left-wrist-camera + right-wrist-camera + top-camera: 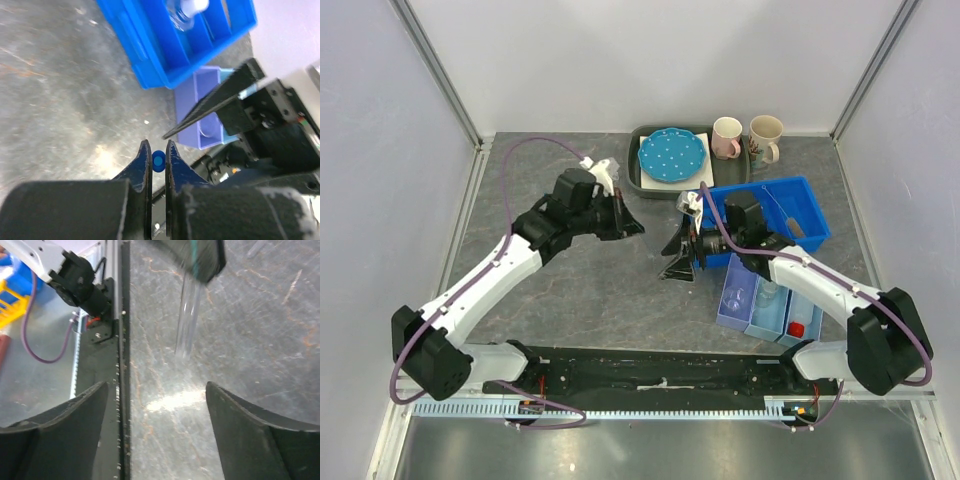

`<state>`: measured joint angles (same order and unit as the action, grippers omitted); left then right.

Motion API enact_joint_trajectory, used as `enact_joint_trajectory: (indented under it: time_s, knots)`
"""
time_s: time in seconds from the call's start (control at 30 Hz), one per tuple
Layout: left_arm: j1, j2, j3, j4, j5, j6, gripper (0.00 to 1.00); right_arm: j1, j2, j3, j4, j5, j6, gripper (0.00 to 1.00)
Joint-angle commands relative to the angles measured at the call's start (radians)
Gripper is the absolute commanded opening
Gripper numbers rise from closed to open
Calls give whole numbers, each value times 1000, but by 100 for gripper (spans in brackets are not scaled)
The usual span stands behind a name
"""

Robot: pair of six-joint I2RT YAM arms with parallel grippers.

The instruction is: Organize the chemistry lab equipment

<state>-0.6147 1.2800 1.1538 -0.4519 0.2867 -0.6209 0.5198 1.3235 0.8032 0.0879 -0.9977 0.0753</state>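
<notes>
1. The left gripper [158,150] is pinched shut on a blue-capped tube [158,161]. The tube hangs over the table to the left of the blue bin [770,185] and does not touch it.
2. The right gripper [156,387] is wide open and holds nothing. It sits between the tube and the blue bin.
3. I think this is a hand-over, and the left gripper now has the tube.
4. To do it well, the left gripper should squeeze firmly but gently, because a clear tube looks slippery.
5. The right gripper should back straight toward the blue bin, so its fingers do not knock the tube.
6. Then the left gripper should carry the tube slowly.
</notes>
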Motion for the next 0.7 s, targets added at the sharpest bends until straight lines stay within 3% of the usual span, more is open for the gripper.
enact_joint_trajectory:
  time_s: [0.0,0.1,0.27,0.5,0.67]
  knots:
    - [121,-50,-3,10,-138,84,2,-59,-35,70,-138,-28,-209,91]
    - [231,-31,-8,80,-188,125,2,-109,-56,64,-139,-41,-219,96]
    - [335,132,59,220,-309,210,2,-127,-84,50,-125,-48,-220,98]
    - [356,398,259,323,-446,300,2,-132,-96,53,-139,-41,-244,98]
    - [368,556,403,331,-463,325,2,-133,-93,62,-163,-36,-264,98]
